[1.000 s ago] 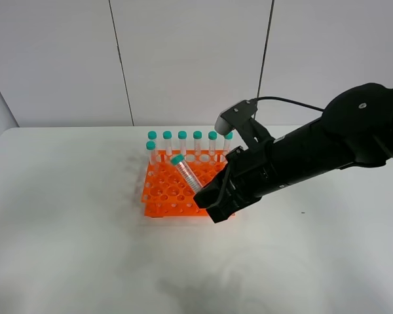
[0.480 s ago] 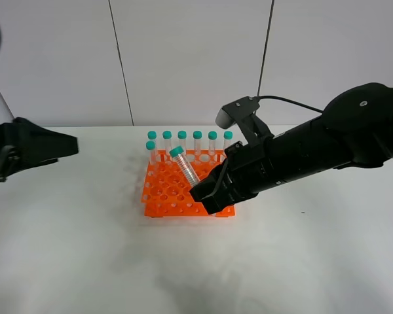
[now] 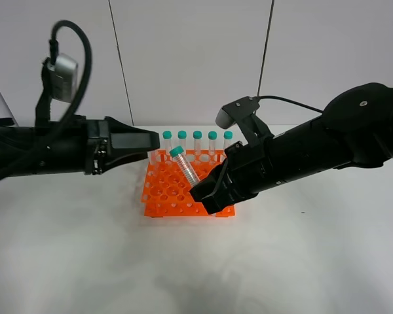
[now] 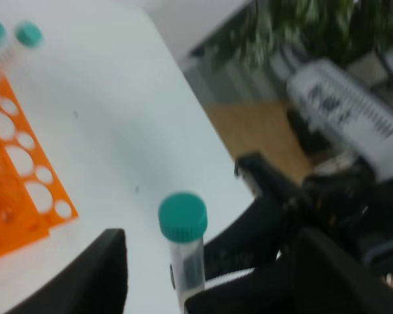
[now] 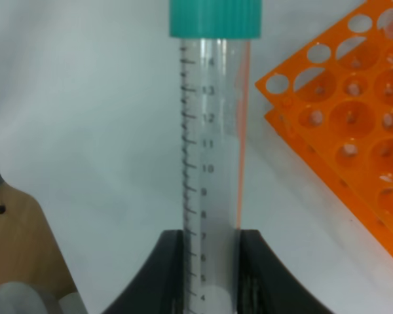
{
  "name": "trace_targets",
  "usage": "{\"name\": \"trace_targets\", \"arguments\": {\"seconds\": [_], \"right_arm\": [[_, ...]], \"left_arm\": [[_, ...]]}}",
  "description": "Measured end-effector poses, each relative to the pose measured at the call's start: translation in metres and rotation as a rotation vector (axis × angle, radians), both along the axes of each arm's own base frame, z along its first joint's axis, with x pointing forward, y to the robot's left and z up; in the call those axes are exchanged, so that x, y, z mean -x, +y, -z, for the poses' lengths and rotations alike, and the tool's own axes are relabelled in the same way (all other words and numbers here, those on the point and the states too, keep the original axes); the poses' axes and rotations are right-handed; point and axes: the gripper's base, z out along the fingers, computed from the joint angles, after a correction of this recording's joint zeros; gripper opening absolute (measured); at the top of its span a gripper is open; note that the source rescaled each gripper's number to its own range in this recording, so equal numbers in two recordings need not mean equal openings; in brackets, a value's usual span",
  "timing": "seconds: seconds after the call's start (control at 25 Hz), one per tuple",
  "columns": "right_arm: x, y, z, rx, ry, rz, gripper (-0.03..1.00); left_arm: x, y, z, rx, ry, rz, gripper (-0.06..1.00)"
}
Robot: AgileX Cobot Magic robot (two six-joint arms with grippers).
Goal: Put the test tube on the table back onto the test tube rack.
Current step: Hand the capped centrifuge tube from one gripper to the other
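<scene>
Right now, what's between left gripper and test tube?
Nothing: exterior high shows a bare gap from left gripper to test tube, over the orange rack.

The orange plastic rack [image 3: 165, 193] sits near the white matte tabletop's [image 3: 78, 261] far edge — teal-capped clear tubes [image 3: 197, 142] line its rear row.

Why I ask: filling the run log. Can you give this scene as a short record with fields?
right gripper: shut on the test tube, held tilted near the test tube rack, cap up, not in a hole
left gripper: open, near the cap, not gripping it
test tube rack: orange, on the table
racked tubes: five visible in the back row; others may be hidden
</scene>
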Motion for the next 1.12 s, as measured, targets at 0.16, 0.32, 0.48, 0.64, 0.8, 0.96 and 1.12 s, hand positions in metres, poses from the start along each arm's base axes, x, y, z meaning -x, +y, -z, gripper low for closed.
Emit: {"name": "trace_targets", "arguments": {"seconds": [0.16, 0.32, 0.48, 0.64, 0.8, 0.96, 1.12], "right_arm": [[0.001, 0.0, 0.0, -0.004, 0.012, -0.009, 0.01], [0.002, 0.001, 0.0, -0.005, 0.016, -0.014, 0.01], [0.002, 0.001, 0.0, -0.007, 0.02, -0.014, 0.01], [0.002, 0.001, 0.0, -0.009, 0.022, -0.015, 0.01], [0.004, 0.001, 0.0, -0.008, 0.035, -0.033, 0.01], [0.004, 0.001, 0.001, -0.003, 0.032, -0.036, 0.01], [0.004, 0.001, 0.0, -0.003, 0.032, -0.035, 0.01]], "left_arm": [[-0.007, -0.018, 0.009, -0.039, 0.019, 0.035, 0.84], [-0.015, -0.028, 0.008, -0.046, 0.016, 0.05, 0.84], [-0.016, -0.036, 0.011, -0.051, 0.022, 0.071, 0.84], [-0.013, -0.043, 0.014, -0.067, 0.026, 0.088, 0.84], [-0.014, -0.044, 0.014, -0.075, 0.023, 0.084, 0.84], [-0.014, -0.044, 0.014, -0.082, 0.022, 0.076, 0.84], [-0.014, -0.044, 0.014, -0.082, 0.022, 0.076, 0.74]]}}
